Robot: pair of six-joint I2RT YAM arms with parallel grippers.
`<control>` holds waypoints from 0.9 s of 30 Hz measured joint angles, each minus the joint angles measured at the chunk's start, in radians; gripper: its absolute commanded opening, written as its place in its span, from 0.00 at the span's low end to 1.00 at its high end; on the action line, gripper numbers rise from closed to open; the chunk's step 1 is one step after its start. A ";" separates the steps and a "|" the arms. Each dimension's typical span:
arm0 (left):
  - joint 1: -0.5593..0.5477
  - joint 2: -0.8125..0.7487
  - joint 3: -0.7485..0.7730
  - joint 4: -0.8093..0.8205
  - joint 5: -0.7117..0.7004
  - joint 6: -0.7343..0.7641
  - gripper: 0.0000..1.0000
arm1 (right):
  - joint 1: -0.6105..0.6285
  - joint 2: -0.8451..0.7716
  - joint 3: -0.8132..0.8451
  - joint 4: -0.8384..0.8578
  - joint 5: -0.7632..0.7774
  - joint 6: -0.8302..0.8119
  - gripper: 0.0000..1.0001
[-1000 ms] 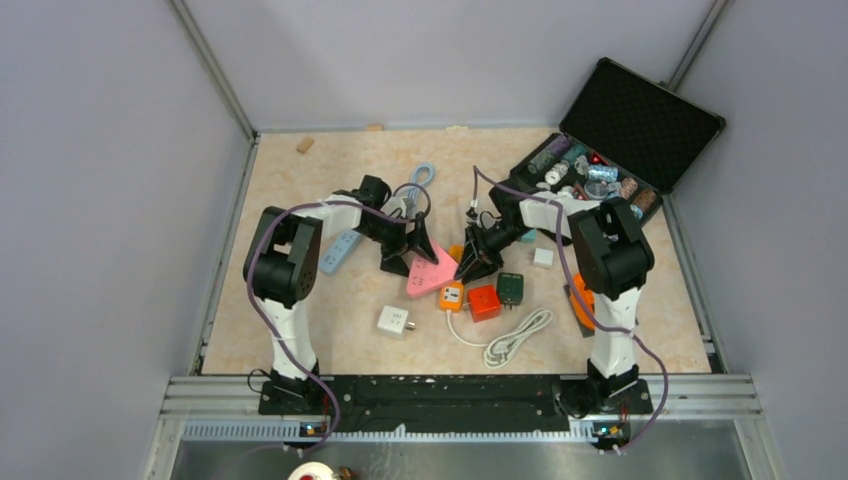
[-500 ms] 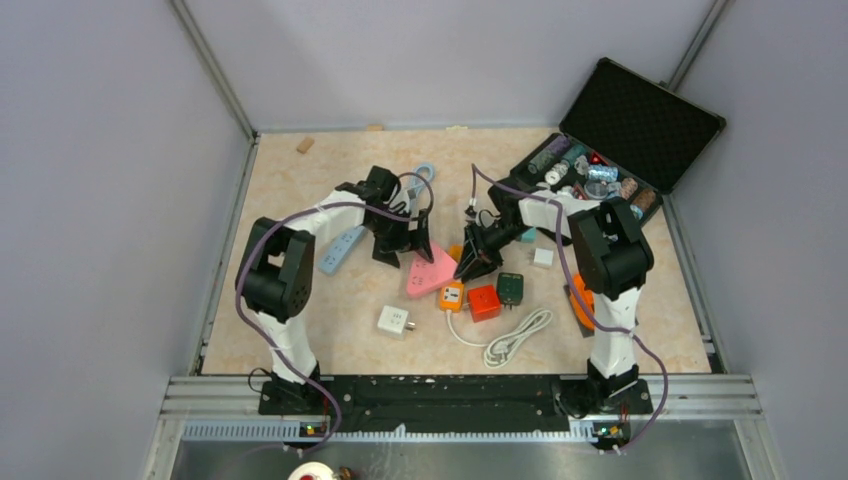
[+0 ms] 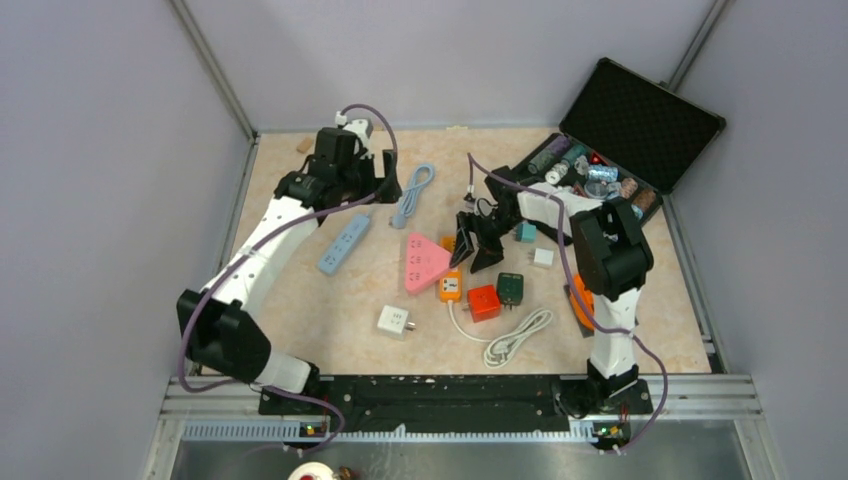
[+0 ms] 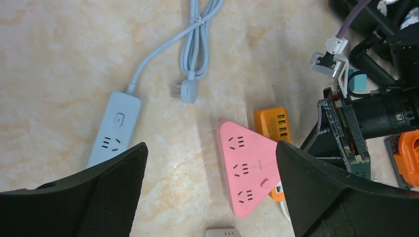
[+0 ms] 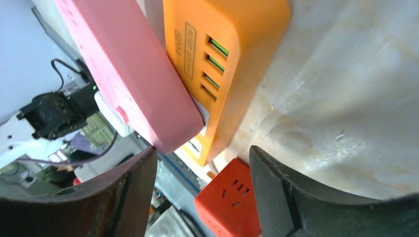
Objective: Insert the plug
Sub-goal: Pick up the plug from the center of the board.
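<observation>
Orange USB charging block point(image 5: 227, 64) on the table, touching the edge of the pink triangular power strip point(image 5: 133, 74), just ahead of the right gripper point(image 5: 201, 153). Right jaws parted, gripping nothing. Left gripper point(image 4: 211, 148) spread wide, well apart, near the blue power strip point(image 4: 113, 131).

Marbled table point(image 3: 300, 300) under pink strip point(image 3: 428, 262), blue strip point(image 3: 343, 243), open case point(image 3: 640, 120)
</observation>
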 measured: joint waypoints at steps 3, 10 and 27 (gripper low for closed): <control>0.023 -0.071 -0.048 0.053 -0.007 -0.005 0.99 | 0.000 -0.005 0.031 0.005 0.038 -0.004 0.71; 0.109 -0.199 -0.183 0.165 0.044 -0.056 0.99 | 0.000 -0.048 0.068 0.006 0.050 -0.004 0.74; 0.165 -0.275 -0.323 0.238 0.150 -0.173 0.99 | 0.000 -0.192 0.081 -0.011 0.195 -0.034 0.91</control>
